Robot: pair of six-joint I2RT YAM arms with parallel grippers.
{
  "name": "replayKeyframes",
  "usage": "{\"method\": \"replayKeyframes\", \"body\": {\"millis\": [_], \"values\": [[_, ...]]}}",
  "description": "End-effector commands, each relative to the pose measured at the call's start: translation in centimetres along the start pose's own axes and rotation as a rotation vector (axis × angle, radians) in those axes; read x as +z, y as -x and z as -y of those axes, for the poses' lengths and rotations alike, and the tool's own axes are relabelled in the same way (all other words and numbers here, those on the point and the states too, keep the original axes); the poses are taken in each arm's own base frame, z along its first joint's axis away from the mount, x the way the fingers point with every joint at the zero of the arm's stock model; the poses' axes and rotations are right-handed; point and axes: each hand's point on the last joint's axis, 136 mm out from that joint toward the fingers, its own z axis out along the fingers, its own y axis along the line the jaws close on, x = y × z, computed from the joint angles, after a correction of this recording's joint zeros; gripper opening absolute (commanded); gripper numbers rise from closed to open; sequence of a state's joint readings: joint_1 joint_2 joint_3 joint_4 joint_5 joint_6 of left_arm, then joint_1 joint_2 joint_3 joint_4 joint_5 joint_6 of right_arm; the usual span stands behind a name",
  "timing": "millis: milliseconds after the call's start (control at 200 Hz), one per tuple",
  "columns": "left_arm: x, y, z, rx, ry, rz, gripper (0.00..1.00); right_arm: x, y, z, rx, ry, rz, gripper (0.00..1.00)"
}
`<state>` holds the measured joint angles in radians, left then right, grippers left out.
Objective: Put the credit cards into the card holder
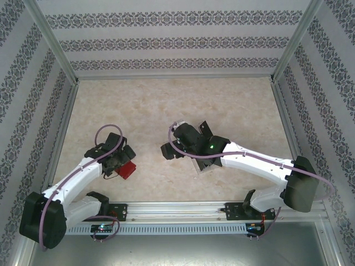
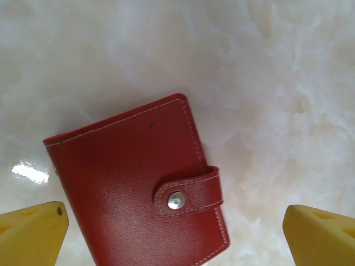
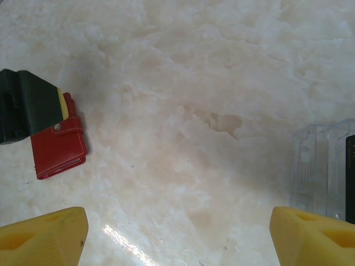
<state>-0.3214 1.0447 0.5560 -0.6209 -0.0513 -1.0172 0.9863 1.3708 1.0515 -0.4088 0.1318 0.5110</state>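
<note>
stitching in white thread runs all along the edge of the card holder (image 2: 138,183). it is red and looks like smooth leather. it is folded shut, and a little red tab wraps over its edge with a round silver snap (image 2: 176,200) pressed down on it. there is one tiny dark dot near the top of the cover. it lies flat on the pale, shiny tabletop (image 2: 266,83), turned a bit so that one corner points up in the left wrist view.

from above, the card holder (image 1: 128,170) sits on the left side of the tabletop (image 1: 166,100), near the front edge. the left end effector (image 1: 117,160) hangs right over it. the left end effector (image 2: 176,233) is spread wide, with one yellow finger (image 2: 33,230) on each side of the card holder, and it holds nothing.

the right end effector (image 3: 177,233) is wide open too, over bare tabletop, and holds nothing. a clear plastic tray (image 3: 319,166) sits just beside it, well apart from the card holder (image 3: 58,152).
</note>
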Motion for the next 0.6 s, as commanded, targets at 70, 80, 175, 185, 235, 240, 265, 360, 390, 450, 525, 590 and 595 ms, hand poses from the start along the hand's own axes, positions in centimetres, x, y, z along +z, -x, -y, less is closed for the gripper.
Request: {"method": "replayKeyframes", "body": {"millis": [70,80,175,185,235,240,265,360,390,450,525,590,595], "values": [[1.1,-0.5,-0.3,-0.039,0.012,0.019,1.0,-1.2,-0.3,1.1,0.002,-0.043,0.014,0.86],[1.3,-0.6,-0.2,-0.037,0.011,0.016,1.0,-1.2,-0.3,1.1,0.001,-0.044,0.013,0.86],[2.0,-1.1,0.9,-0.005,-0.007,0.0,1.0,-1.4,-0.6,1.3,0.0,-0.049,0.01,0.86],[2.0,-1.1,1.1,-0.001,-0.012,-0.001,1.0,-1.4,-0.6,1.3,0.0,-0.05,0.011,0.86],[2.1,-1.4,2.0,0.021,-0.022,-0.005,1.0,-1.5,-0.8,1.5,0.001,-0.056,0.008,0.86],[2.1,-1.4,2.1,0.022,-0.024,-0.005,1.0,-1.5,-0.8,1.6,0.001,-0.057,0.007,0.86],[2.1,-1.5,2.7,0.032,-0.033,-0.005,1.0,-1.5,-0.9,1.7,0.004,-0.06,0.007,0.86],[1.9,-1.9,5.2,0.065,-0.076,0.0,1.0,-1.6,-1.3,2.2,0.009,-0.075,0.003,0.86],[1.8,-2.0,6.1,0.074,-0.091,-0.001,1.0,-1.6,-1.5,2.3,0.01,-0.079,0.002,0.86],[1.5,-2.4,8.0,0.095,-0.123,-0.003,1.0,-1.7,-1.7,2.6,0.016,-0.088,-0.001,0.86],[1.2,-3.1,10.2,0.121,-0.159,-0.001,1.0,-1.8,-1.9,3.0,0.023,-0.1,-0.002,0.86],[0.9,-3.8,12.3,0.144,-0.198,-0.004,1.0,-2.0,-2.1,3.3,0.027,-0.113,-0.004,0.86],[0.9,-3.8,12.4,0.145,-0.197,-0.005,1.0,-2.0,-2.1,3.3,0.027,-0.114,-0.004,0.86]]}}
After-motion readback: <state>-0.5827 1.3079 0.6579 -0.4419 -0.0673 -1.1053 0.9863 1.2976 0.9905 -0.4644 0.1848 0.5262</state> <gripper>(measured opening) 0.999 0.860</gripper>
